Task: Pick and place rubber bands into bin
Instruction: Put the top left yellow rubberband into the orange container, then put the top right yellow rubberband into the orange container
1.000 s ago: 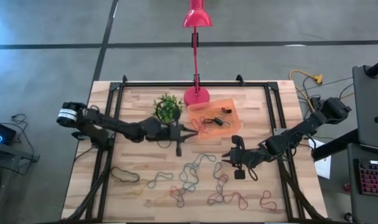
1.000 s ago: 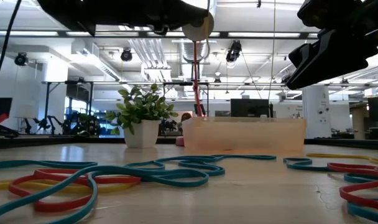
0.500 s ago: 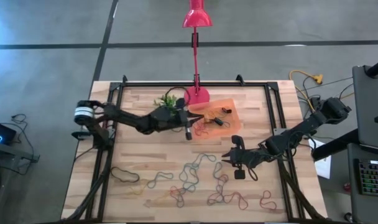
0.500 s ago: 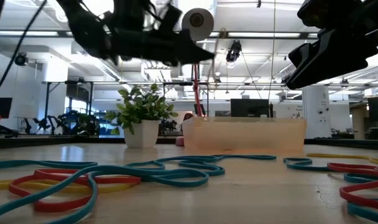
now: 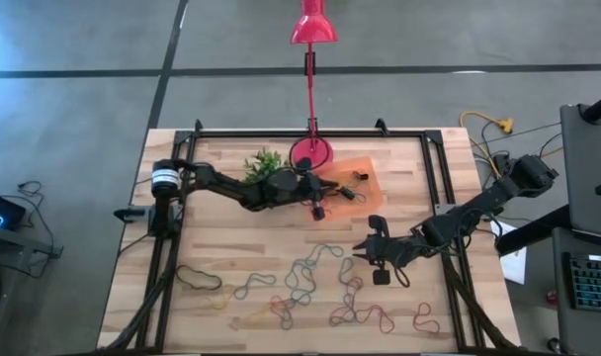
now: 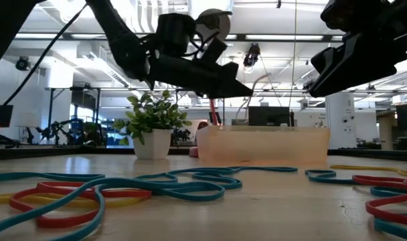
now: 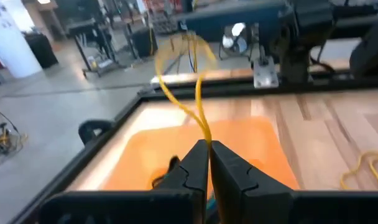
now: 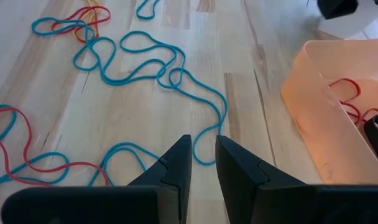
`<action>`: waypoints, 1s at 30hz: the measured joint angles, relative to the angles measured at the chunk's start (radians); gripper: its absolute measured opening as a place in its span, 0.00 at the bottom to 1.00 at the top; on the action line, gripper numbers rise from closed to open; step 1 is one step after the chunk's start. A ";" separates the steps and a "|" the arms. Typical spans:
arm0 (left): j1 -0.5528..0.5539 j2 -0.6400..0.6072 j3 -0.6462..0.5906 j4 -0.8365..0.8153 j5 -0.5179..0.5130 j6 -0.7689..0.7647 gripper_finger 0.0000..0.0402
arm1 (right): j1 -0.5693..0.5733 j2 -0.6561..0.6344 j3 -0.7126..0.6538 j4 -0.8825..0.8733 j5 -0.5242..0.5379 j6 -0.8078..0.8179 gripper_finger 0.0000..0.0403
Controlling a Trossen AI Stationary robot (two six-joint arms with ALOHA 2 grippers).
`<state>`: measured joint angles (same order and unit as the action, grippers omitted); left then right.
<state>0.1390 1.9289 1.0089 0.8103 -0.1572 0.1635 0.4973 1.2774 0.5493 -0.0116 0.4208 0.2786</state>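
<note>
a: two arms are shown over the wooden table (image 5: 231,252). where does each stand relative to the bin (image 5: 365,178)?

b: left gripper (image 5: 318,210) hangs above the bin's near-left corner, beside the small green plant (image 5: 266,163). right gripper (image 5: 380,265) waits nearer the front of the table than the bin, over bare wood, apart from it.

a: state of the left gripper?

b: fingers (image 7: 192,171) pressed together, pinching a yellow rubber band (image 7: 188,87) that loops upward from the tips; in the left wrist view the orange bin (image 7: 239,146) lies directly beyond them.

a: and the right gripper?

b: its fingers (image 8: 176,165) stand slightly apart with nothing between them; the right wrist view shows teal and red bands (image 8: 133,68) on the wood beyond, with the bin's wall (image 8: 313,106) to one side.

a: contents of the bin?

b: several bands already lie inside, red and dark ones among them (image 5: 332,195).

a: where are the remaining rubber bands (image 5: 310,287)?

b: scattered along the front part of the table, well apart from the bin: teal, red, yellow and one black loop (image 5: 197,278). the low view shows them in the foreground (image 6: 110,191), the bin (image 6: 264,146) behind.

a: other landmarks?

b: pink lamp (image 5: 311,150), base just behind the bin's left end.
</note>
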 joint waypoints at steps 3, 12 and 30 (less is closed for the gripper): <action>0.000 0.000 0.009 -0.042 0.002 0.000 0.02 | -0.001 0.000 -0.004 -0.001 0.000 -0.003 0.15; 0.000 -0.001 0.009 -0.043 0.003 0.000 0.21 | 0.000 0.000 -0.008 -0.023 -0.009 0.034 0.15; -0.082 -0.198 0.000 -0.484 0.029 -0.002 0.28 | 0.002 -0.014 0.002 -0.497 -0.293 0.580 0.16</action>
<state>0.0573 1.7313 1.0086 0.3265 -0.1287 0.1617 0.4992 1.2631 0.5514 -0.5089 0.1274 0.8582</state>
